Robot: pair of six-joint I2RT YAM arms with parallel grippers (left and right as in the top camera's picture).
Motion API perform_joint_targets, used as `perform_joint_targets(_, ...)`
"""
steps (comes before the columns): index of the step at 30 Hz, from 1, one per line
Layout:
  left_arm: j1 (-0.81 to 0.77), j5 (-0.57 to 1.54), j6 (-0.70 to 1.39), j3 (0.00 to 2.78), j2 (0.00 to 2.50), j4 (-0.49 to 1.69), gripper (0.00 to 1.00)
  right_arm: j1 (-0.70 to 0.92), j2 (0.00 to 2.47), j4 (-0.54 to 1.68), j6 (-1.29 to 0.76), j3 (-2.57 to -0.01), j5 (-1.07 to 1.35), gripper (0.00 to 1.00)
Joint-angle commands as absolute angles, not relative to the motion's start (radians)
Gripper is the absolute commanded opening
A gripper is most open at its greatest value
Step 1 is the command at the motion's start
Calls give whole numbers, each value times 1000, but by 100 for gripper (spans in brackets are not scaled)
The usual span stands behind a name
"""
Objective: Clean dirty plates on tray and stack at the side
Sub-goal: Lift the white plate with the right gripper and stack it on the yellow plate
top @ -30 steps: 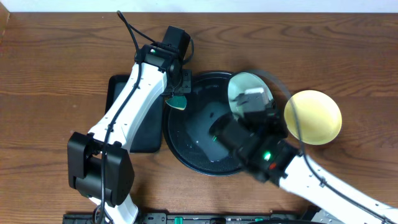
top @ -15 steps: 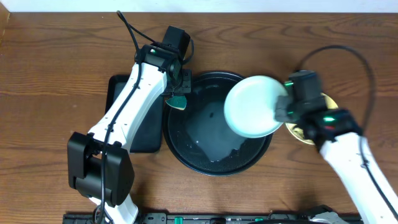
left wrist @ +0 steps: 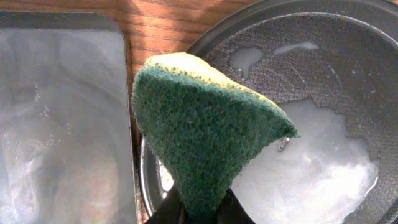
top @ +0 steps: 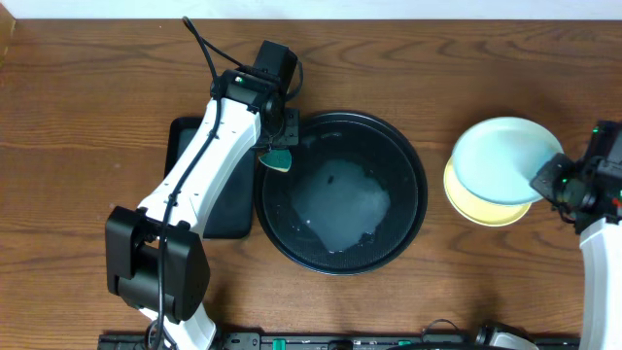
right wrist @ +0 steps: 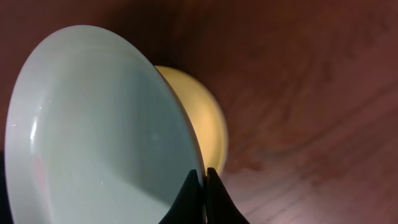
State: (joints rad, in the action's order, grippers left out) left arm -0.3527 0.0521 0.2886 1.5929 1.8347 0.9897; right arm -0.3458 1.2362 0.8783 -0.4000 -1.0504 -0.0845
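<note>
The large round black tray (top: 408, 160) sits mid-table with a pool of soapy water on it and no plate on it. My right gripper (top: 546, 178) is shut on the rim of a pale mint plate (top: 505, 160), held well above the pale yellow plate (top: 471, 204) that lies on the table right of the tray. In the right wrist view the mint plate (right wrist: 93, 130) is pinched between the fingers and the yellow plate (right wrist: 205, 124) shows behind it. My left gripper (top: 276, 156) is shut on a green and yellow sponge (left wrist: 205, 137) over the tray's left rim. Only two plates show.
A smaller rectangular black tray (top: 190, 146) lies left of the round tray, partly under my left arm; it is wet in the left wrist view (left wrist: 62, 112). Bare wooden table (top: 87, 97) surrounds everything.
My right gripper carried the mint plate rightward from over the tray to above the yellow plate. The left arm and sponge have not moved.
</note>
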Motion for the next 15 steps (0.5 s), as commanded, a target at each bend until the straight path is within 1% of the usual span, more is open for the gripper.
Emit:
perform_joint_targets(1,-352,39,293,1588,1842,994,8,-386,1283,876,-389,-1050,-158,1)
perform_joint_targets(9,-352,39,293,1588,1842,993,8,-391,1441,841,-400,-1050,-172,1)
perform_joint_targets(15,-352,40,294,1588,1840,991,7,-389,1532,830,-398,-1050,-85,1)
